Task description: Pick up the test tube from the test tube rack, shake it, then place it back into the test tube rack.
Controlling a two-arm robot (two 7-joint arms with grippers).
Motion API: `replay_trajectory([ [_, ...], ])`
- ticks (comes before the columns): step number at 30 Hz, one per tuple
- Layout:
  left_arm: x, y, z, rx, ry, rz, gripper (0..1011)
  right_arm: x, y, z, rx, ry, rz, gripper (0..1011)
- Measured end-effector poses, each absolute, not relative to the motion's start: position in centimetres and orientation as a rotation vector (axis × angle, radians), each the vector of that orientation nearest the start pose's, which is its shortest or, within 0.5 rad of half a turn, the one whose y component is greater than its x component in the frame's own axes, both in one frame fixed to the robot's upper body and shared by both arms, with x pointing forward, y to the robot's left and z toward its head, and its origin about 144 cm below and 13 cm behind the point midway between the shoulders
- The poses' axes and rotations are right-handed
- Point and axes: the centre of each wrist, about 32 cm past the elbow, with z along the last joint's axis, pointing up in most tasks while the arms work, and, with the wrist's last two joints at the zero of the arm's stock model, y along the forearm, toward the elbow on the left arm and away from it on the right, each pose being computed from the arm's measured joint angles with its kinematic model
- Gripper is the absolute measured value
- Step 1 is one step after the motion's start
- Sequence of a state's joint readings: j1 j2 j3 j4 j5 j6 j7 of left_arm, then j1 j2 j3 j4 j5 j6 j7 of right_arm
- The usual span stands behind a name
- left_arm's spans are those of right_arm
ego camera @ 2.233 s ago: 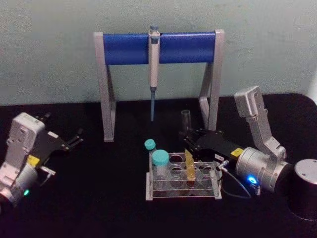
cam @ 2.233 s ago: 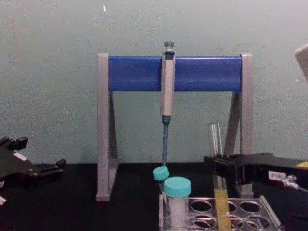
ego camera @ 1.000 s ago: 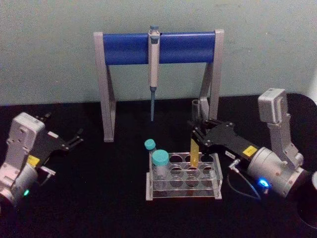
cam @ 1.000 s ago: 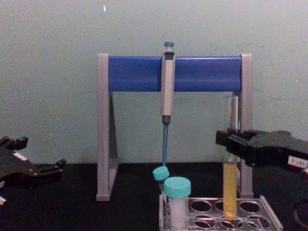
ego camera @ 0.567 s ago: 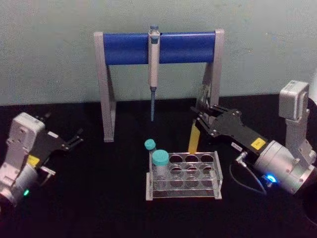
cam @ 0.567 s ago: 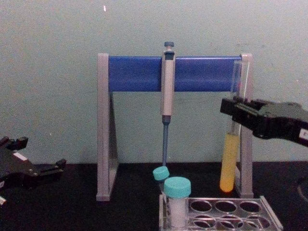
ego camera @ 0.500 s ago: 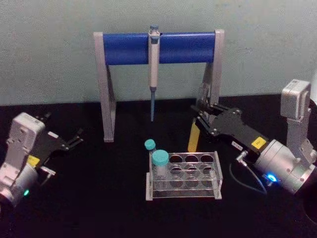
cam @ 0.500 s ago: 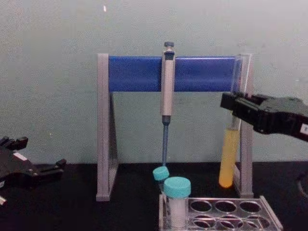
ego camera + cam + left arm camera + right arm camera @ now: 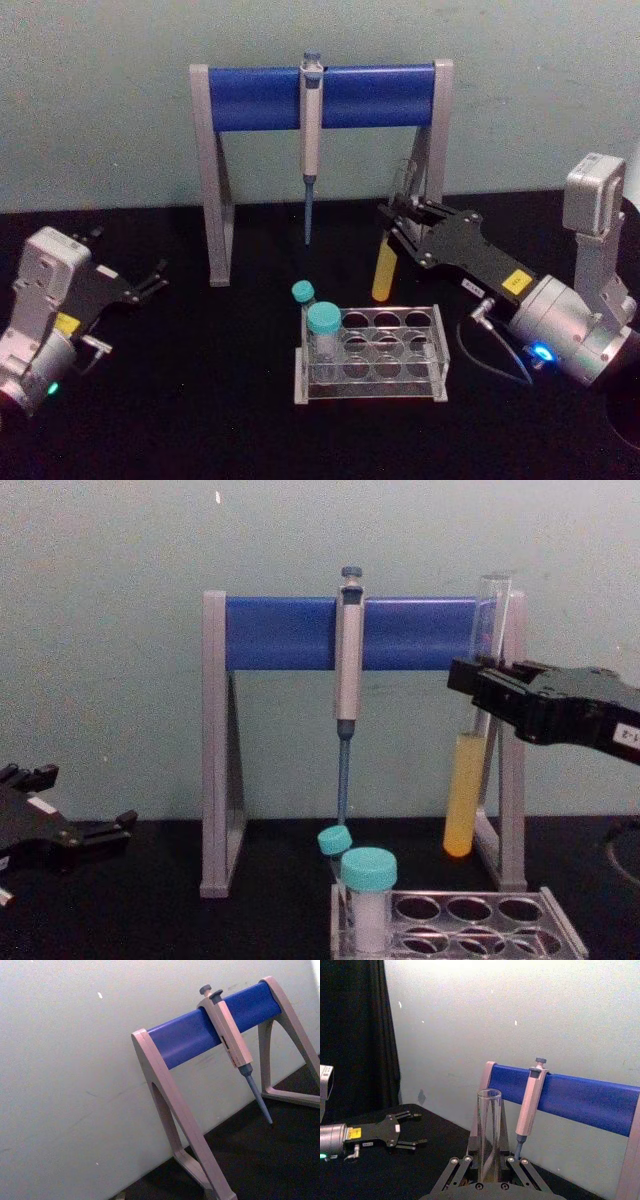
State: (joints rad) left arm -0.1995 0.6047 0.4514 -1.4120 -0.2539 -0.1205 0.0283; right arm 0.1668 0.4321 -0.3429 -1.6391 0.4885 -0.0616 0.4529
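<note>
Right tool point(image 9: 398, 216) clamped on test tube point(image 9: 384, 275), lifted clear of test tube rack point(image 9: 370, 387) vs 1 s ago (pick done, shake next). Left tool point(image 9: 152, 281) idle at left, jaws apart.

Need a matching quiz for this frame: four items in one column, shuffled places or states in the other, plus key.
1 test tube
2 pipette
3 capped vials
4 left gripper

A hangs on the blue stand
B open, at the table's left
C held by the right gripper, above the rack
D standing in the rack's left end

Pairs: 1-C, 2-A, 3-D, 4-B
</note>
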Motion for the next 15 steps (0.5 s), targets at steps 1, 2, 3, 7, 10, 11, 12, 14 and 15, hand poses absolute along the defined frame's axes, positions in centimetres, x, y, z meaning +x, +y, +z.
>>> replay_trajectory([
  [1,48.86,30.97,113.98,0.304,-0.285,1.248,1010,48.57,-24.32,119.93,0.115,-0.09,-0.776,222],
  [2,48.86,30.97,113.98,0.304,-0.285,1.248,1009,48.62,-24.32,119.96,0.114,-0.091,-0.778,223],
  [3,48.86,30.97,113.98,0.305,-0.285,1.248,1009,48.64,-24.32,119.97,0.114,-0.091,-0.779,222],
  [7,48.86,30.97,113.98,0.304,-0.285,1.248,1010,48.81,-24.35,119.97,0.112,-0.093,-0.784,222],
  [10,48.86,30.97,113.98,0.304,-0.285,1.248,1010,48.98,-24.45,119.95,0.108,-0.096,-0.794,222],
  [11,48.86,30.97,113.98,0.304,-0.285,1.248,1010,49.03,-24.47,119.96,0.107,-0.097,-0.796,222],
  [12,48.86,30.97,113.98,0.304,-0.285,1.248,1009,49.1,-24.58,119.96,0.105,-0.099,-0.803,222],
  [14,48.86,30.97,113.98,0.305,-0.285,1.248,1010,49.15,-24.71,119.98,0.103,-0.102,-0.811,222],
  [15,48.86,30.97,113.98,0.304,-0.285,1.248,1010,49.16,-24.79,120.01,0.102,-0.104,-0.814,222],
])
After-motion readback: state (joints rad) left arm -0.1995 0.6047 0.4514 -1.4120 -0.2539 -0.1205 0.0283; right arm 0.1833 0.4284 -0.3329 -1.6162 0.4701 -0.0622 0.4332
